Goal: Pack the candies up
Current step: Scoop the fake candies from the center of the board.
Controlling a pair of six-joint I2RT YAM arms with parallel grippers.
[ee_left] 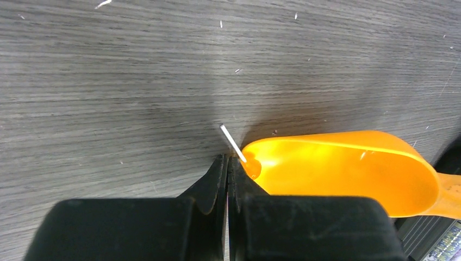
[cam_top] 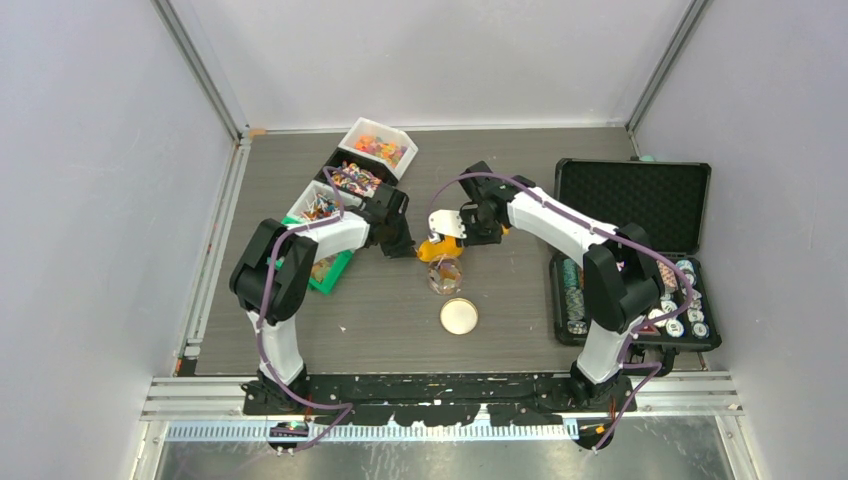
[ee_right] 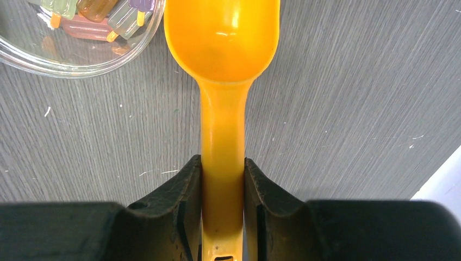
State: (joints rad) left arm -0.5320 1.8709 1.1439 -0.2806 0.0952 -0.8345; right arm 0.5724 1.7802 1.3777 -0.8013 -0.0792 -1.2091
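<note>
My right gripper point(ee_right: 223, 179) is shut on the handle of the orange scoop point(ee_right: 223, 43); its bowl looks empty. In the top view the right gripper point(cam_top: 462, 228) holds the scoop point(cam_top: 437, 247) just above a clear jar point(cam_top: 445, 276). The jar rim point(ee_right: 32, 57) shows at the right wrist view's top left, with several pastel candies point(ee_right: 92, 24) inside. My left gripper point(ee_left: 227, 159) is shut, fingertips against the scoop's rim point(ee_left: 348, 168). A tiny orange candy point(ee_left: 251, 167) on a white stick sits at that rim; I cannot tell whether the jaws pinch it. The left gripper point(cam_top: 405, 245) is left of the scoop.
Bins of candies stand at the back left: a white one point(cam_top: 378, 148), a black one point(cam_top: 355, 180), another white one point(cam_top: 320, 205) and a green one point(cam_top: 328, 270). A round lid point(cam_top: 459, 316) lies near the jar. An open black case point(cam_top: 632, 200) with poker chips point(cam_top: 680, 310) stands at the right.
</note>
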